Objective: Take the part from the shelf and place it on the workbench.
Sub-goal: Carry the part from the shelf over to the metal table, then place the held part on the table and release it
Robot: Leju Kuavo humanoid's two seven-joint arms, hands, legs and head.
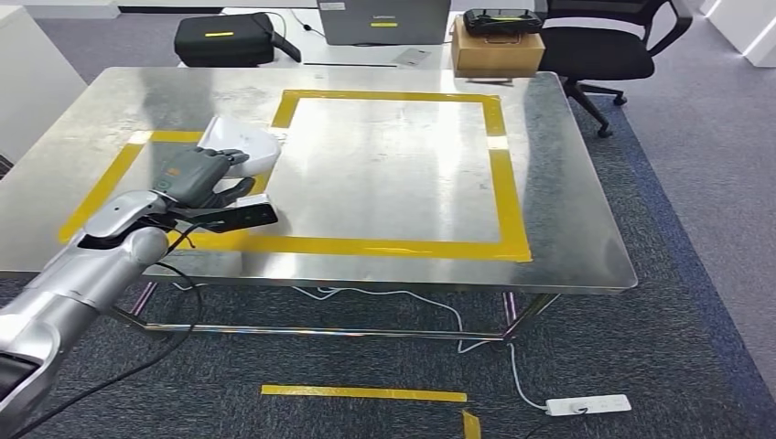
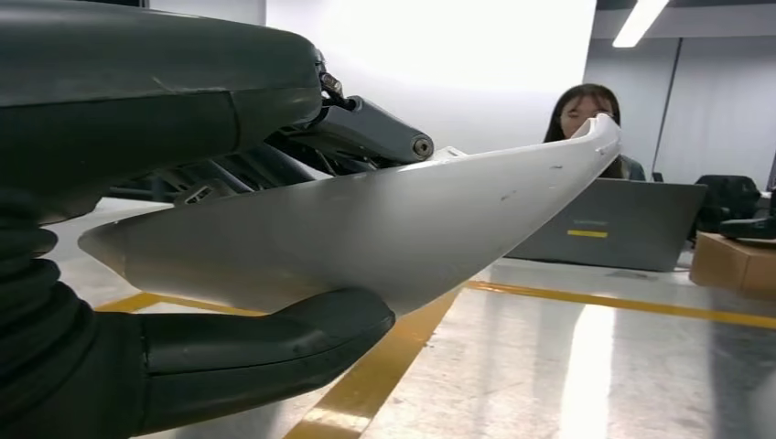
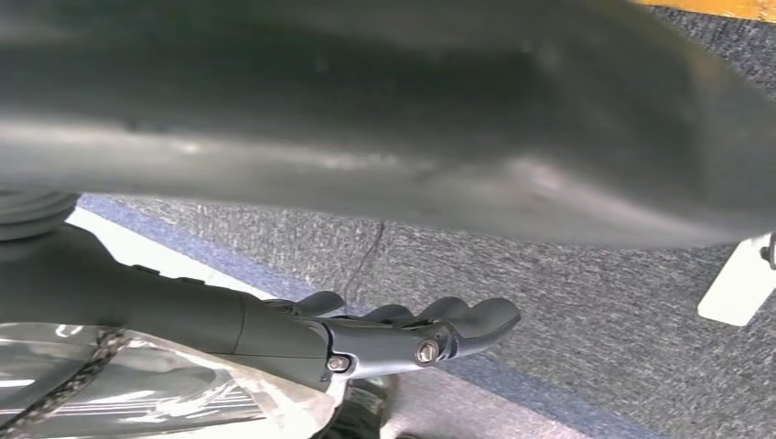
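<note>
My left hand (image 1: 197, 178) grips the white curved part (image 1: 240, 146) over the left side of the steel workbench (image 1: 567, 183), just at the left edge of the yellow tape rectangle (image 1: 393, 247). In the left wrist view the part (image 2: 366, 229) lies between the thick thumb (image 2: 265, 352) beneath it and the dark fingers above, a little off the tabletop. My right hand (image 3: 393, 334) hangs over grey carpet with its fingers loosely extended and nothing in them.
Behind the workbench are a black bag (image 1: 224, 38), a laptop (image 1: 382, 20), a cardboard box (image 1: 497, 50) and an office chair (image 1: 604, 41). A person (image 2: 586, 110) sits behind the laptop. A power strip (image 1: 588, 404) and cables lie on the floor under the bench.
</note>
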